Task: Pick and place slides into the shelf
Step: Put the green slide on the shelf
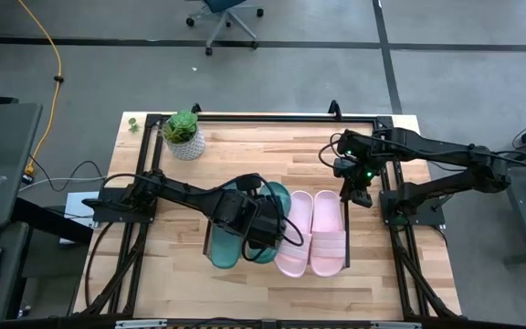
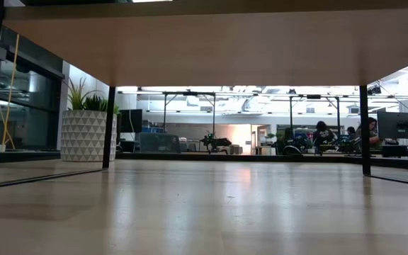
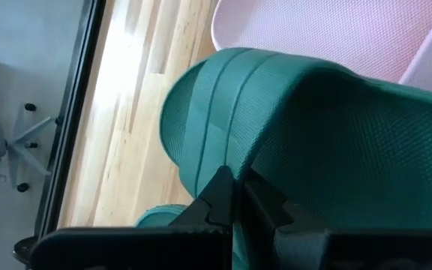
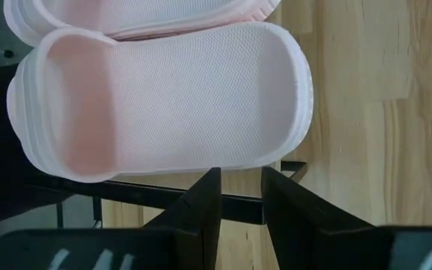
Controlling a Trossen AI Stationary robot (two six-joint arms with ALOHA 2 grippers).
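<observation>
Two teal slides (image 1: pixel 225 239) (image 1: pixel 273 199) and two pink slides (image 1: pixel 295 239) (image 1: pixel 329 236) lie side by side mid-table. In the right wrist view the right-hand pink slide (image 4: pixel 171 97) ends at the shelf's thin black wire (image 4: pixel 126 196). My left gripper (image 1: pixel 263 224) is over the second teal slide (image 3: pixel 336 142) and shut on it. My right gripper (image 1: pixel 359 190) hovers at the far end of the right-hand pink slide, its fingers (image 4: pixel 240 176) slightly open and touching nothing. The low view shows a wood board (image 2: pixel 204 42) overhead on thin black legs. My left gripper (image 3: pixel 236 184) pinches the second teal slide at its edge (image 3: pixel 238 232), where a narrow strip of teal shows between the two fingers. It reaches in from the table's left, slanting down. Which part of the slide this is, the gripper's own body hides.
A potted succulent (image 1: pixel 184 135) stands near the table's far left corner. A black frame (image 1: pixel 263 117) edges the table. Bare wood (image 1: pixel 272 151) lies beyond the slides toward the far edge. People sit at desks (image 2: pixel 324 138) in the room behind.
</observation>
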